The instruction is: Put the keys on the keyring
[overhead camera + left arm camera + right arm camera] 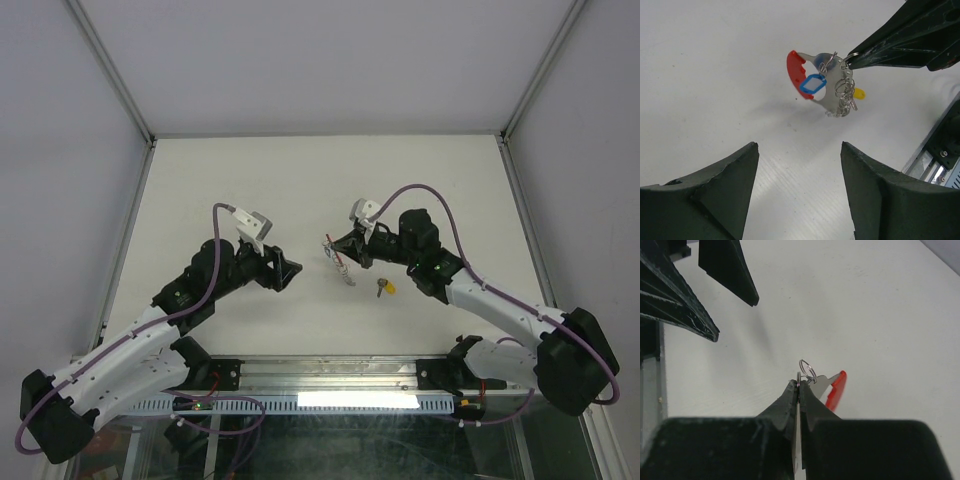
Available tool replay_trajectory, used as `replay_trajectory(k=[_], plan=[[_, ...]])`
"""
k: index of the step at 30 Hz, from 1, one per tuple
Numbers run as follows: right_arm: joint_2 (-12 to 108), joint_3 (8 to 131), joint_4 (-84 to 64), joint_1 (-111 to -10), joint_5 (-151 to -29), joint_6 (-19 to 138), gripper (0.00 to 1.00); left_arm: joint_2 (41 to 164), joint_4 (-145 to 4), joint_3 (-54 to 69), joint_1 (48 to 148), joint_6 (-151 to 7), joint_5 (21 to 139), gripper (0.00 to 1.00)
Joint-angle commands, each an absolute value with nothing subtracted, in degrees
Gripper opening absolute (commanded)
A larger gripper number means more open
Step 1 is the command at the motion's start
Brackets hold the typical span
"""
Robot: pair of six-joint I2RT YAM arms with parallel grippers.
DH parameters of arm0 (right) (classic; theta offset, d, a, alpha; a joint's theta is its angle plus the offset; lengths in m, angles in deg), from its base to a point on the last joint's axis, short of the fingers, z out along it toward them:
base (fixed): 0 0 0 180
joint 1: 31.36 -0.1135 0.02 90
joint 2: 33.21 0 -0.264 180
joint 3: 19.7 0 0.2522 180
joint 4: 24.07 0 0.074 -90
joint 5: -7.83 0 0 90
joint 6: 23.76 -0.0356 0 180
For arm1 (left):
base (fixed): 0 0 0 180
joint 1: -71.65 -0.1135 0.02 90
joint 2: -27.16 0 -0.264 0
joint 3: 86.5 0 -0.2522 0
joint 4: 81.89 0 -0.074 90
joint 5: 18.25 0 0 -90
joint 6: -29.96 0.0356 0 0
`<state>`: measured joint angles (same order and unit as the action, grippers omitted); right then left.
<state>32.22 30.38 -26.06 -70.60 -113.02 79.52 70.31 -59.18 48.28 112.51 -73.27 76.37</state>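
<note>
- Enclosure (pixel 330 60): plain grey walls, aluminium frame posts, white tabletop (pixel 200 190) inside
- Both arms reach in from the near edge, and the pincers face each other near the middle of the tabletop
- Left pincer (pixel 799 150): fingers spread wide, holding nothing, aimed at the keyring from close by and not touching it
- Right pincer (pixel 799 389): fingers pressed together, pinching the keyring's wire ring and holding it up off the tabletop
- Keyring (pixel 830 102): hangs from the right pincer with its red tab (pixel 795 70) to one side, silvery plate and small chain loops dangling below, shadow on the tabletop underneath
- Blue key (pixel 813 84): hangs against the keyring plate, clear of the tabletop; looks threaded on, though the exact loop is too small to confirm
- Yellow key (pixel 386 287): lies loose on the tabletop just beside the right pincer, apart from the keyring
- Progress: roughly halfway by my read, blue on and yellow left to do
- Remaining: pick up the yellow key with the free left pincer and thread it onto the ring while the right holds steady
- Writing: no brand, label or text readable in any view
</note>
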Motion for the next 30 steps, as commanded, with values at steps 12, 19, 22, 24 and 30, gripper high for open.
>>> replay_trajectory(k=[12, 19, 22, 24, 30], plan=[[33.42, 34.81, -23.21, -68.08, -119.81, 70.32, 0.00, 70.04, -65.35, 45.93, 112.37, -73.01, 76.40, 0.66], [30.92, 30.31, -28.40, -66.62, -115.29, 63.82, 0.00, 70.26, -68.72, 47.38, 112.37, -74.44, 77.42, 0.66], [29.76, 28.49, -31.42, -66.62, -119.46, 64.49, 0.00, 70.04, -72.90, 49.46, 112.36, -75.05, 78.95, 0.66], [28.43, 27.31, -33.48, -66.63, -121.01, 66.16, 0.00, 69.44, -77.16, 51.64, 112.38, -75.50, 80.95, 0.65], [24.64, 24.69, -38.60, -66.69, -126.75, 69.65, 0.00, 67.83, -90.07, 57.52, 112.41, -73.51, 88.67, 0.62]])
